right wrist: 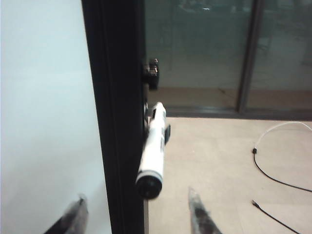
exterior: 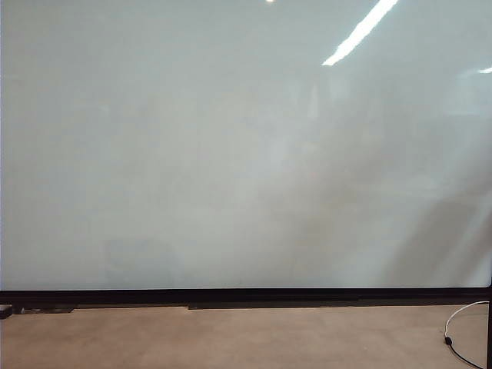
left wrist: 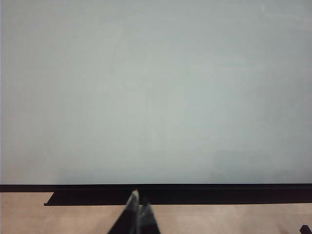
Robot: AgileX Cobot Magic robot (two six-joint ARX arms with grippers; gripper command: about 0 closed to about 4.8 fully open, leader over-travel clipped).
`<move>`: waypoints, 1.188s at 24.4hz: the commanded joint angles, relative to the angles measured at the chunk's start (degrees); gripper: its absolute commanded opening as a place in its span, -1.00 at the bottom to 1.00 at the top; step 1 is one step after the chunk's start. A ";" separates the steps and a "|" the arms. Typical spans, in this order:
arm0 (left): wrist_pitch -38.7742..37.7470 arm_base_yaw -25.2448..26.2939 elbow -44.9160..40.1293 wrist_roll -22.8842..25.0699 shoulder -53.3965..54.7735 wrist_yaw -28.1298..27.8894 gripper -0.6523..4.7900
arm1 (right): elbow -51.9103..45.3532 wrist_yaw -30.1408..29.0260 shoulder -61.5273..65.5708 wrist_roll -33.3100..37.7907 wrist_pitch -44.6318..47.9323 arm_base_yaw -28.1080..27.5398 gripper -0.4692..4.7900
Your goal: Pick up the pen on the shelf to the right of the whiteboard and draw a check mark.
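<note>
Right beside the whiteboard's (right wrist: 44, 97) black side frame (right wrist: 117, 112), you see the pen (right wrist: 153, 148) sitting on a small holder (right wrist: 152, 73) fixed to that frame. Its long white barrel with black print runs from the holder toward your right wrist camera, and its round black end faces you. You cannot see its far end clearly.

Your right gripper (right wrist: 136, 214) hovers close to the pen's black end. Its two fingertips (right wrist: 200, 217) stand wide apart, one in front of the board and one over the floor, with the frame edge and the pen's end between them. It holds nothing.

Past the frame, the tan floor (right wrist: 219, 161) has lots of open room. A black and white cable (right wrist: 273, 165) lies on it, well apart from the pen. A dark glass wall (right wrist: 204, 44) stands behind.

In the exterior view, the board fills almost everything, with a thin black frame along its bottom edge. No arm shows there.

Your left gripper (left wrist: 138, 207) sits low in front of the board's bottom frame (left wrist: 195, 192). Its tips are pressed together, holding nothing.
</note>
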 commanded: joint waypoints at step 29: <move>0.72 0.00 0.15 0.24 0.02 0.00 -0.78 | 7.67 3.80 8.20 2.78 1.55 4.20 0.18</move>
